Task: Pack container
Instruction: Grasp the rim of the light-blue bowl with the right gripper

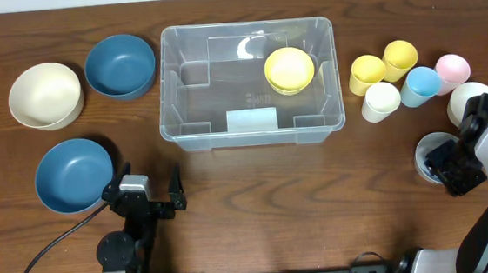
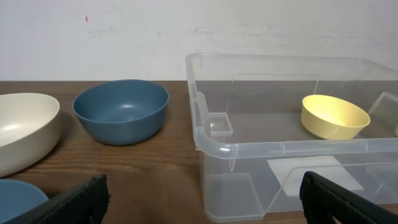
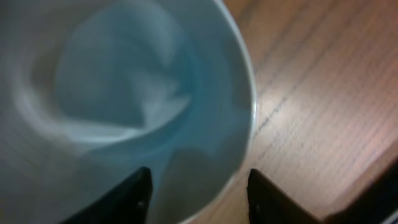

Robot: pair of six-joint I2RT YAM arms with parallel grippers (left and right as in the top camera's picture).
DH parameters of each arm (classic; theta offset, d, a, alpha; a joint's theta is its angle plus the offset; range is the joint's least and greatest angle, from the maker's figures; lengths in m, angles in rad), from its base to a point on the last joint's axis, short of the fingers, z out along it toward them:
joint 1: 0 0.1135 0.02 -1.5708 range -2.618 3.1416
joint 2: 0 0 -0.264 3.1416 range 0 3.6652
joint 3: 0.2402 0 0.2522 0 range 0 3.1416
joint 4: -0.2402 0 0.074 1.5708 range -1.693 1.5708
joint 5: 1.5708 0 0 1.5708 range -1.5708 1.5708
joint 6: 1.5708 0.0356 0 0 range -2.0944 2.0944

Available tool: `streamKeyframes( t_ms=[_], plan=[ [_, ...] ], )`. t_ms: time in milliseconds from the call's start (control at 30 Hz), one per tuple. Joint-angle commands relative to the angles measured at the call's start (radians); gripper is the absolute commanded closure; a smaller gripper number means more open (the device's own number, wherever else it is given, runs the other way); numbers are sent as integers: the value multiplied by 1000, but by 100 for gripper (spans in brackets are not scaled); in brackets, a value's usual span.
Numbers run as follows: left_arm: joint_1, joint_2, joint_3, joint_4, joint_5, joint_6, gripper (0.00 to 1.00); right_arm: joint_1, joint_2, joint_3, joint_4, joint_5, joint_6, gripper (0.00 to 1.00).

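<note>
The clear plastic container (image 1: 192,114) stands at the table's centre with a yellow bowl (image 1: 289,69) in its right half. It also shows in the left wrist view (image 2: 280,148), with the yellow bowl (image 2: 334,117) inside. My left gripper (image 1: 153,200) is open and empty near the front edge, short of the container's front left corner (image 2: 204,184). My right gripper (image 1: 450,166) is at the far right, open, over a pale blue bowl (image 1: 423,149). In the right wrist view the fingers (image 3: 199,182) straddle this bowl's rim (image 3: 124,81), one inside and one outside.
A cream bowl (image 1: 44,95) and two dark blue bowls (image 1: 120,66) (image 1: 73,174) lie left of the container. Several cups, yellow (image 1: 366,74), cream (image 1: 381,101), light blue (image 1: 420,86) and pink (image 1: 452,71), stand to its right. A white bowl (image 1: 468,97) is beside the right arm.
</note>
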Motion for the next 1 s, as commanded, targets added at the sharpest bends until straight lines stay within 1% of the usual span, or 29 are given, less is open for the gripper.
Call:
streamKeyframes(
  t_ms=[0,67,100,167,600,767,800,900,967],
  plan=[
    [5,1,-19,-33,11,5,2,-7,-8,-7,24,-1,-18,62],
    [5,1,-19,-33,11,6,2,-7,-8,-7,33,1,-21,77],
    [5,1,-19,-33,11,5,2,-6,-8,-7,36,2,-21,86],
    [5,1,-19,-33,11,5,2,-7,-8,-7,40,3,-23,98],
    [5,1,-19,-33,11,5,2,-6,-8,-7,31,3,-63,99],
    [5,1,-19,-33,11,5,2,-6,-14,-7,6,-22,-118,99],
    [5,1,-19,-33,11,5,2,-6,-20,-7,5,-35,-134,98],
    [5,1,-19,-33,11,5,2,-6,-65,-6,-15,-79,-171,99],
    [5,1,-19,-33,11,6,2,-6,-123,-5,-33,-104,-190,99]
  ],
)
